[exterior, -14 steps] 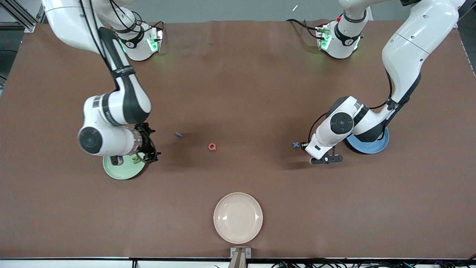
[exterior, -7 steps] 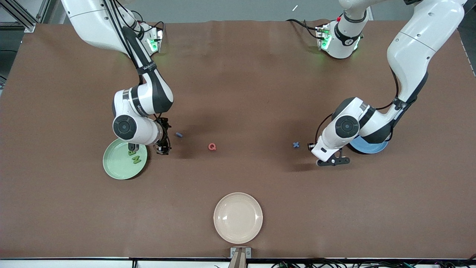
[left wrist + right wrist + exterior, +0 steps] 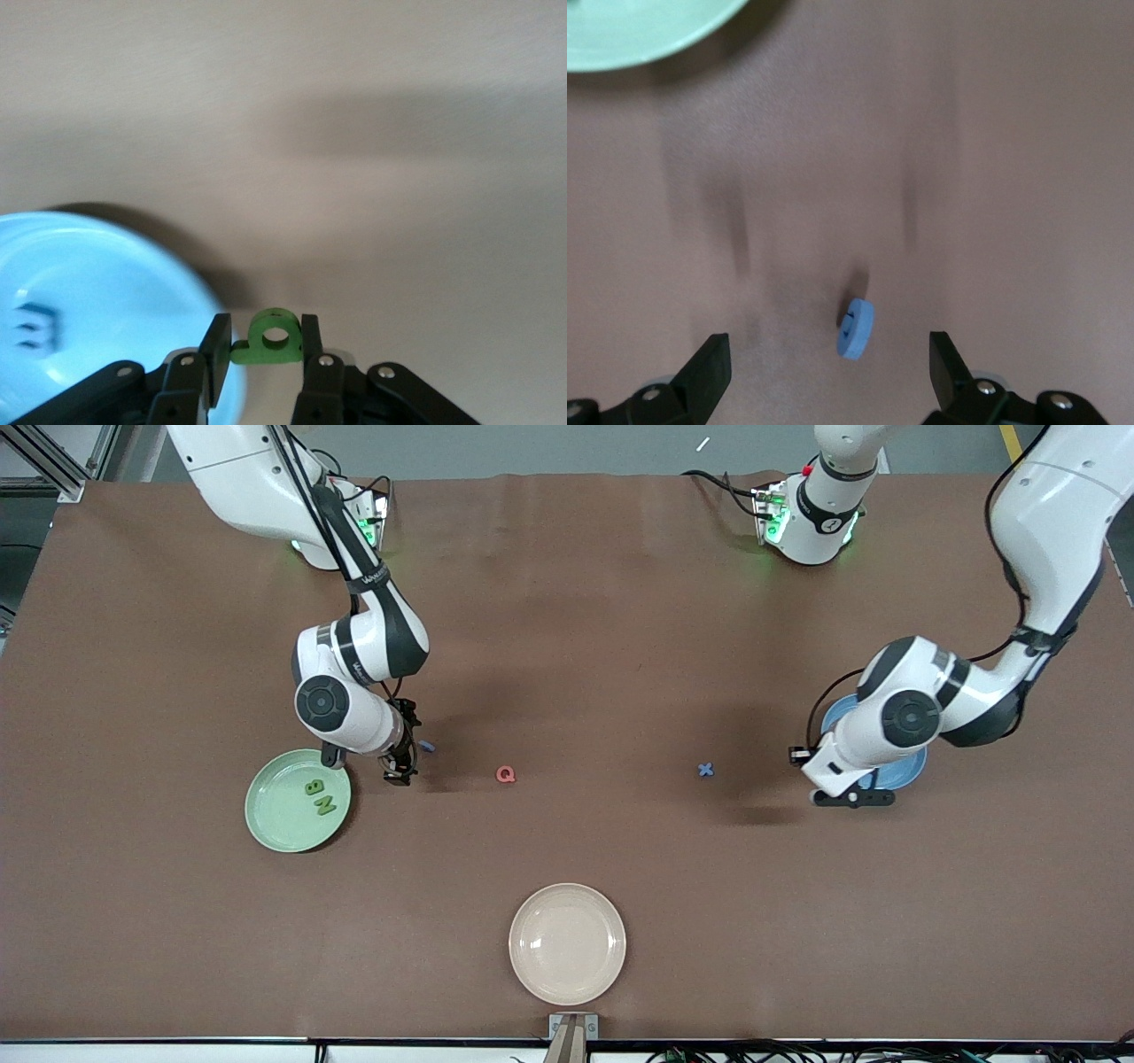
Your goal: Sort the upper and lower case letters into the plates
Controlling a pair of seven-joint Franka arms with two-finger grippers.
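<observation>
plates are lying at each end of the table (image 3: 620, 646): the mint green plate (image 3: 279, 824) toward the right arm's end, the sky blue plate (image 3: 904, 769) toward the left arm's end. the left end effector (image 3: 260, 341) is hanging over the table just beside the sky blue plate's (image 3: 106, 292) rim, its fingers narrowed and pinching a small green letter (image 3: 270, 336) between the pads. a blue letter (image 3: 35, 325) is lying in that plate. the right end effector (image 3: 828, 372) is hovering with its fingers spread wide and holding nothing, directly over a small blue letter (image 3: 856, 328) that is standing on edge on the table between the two fingers; in the front view this end effector (image 3: 400, 766) is sitting just beside the mint green plate, which is carrying two green letters (image 3: 319, 797). a red letter q (image 3: 505, 774) is lying on the table between the two end effectors, and a blue x (image 3: 705, 769) is lying near the left one. a cream-white plate (image 3: 567, 943) is sitting well apart from both, nearer to the front camera.
</observation>
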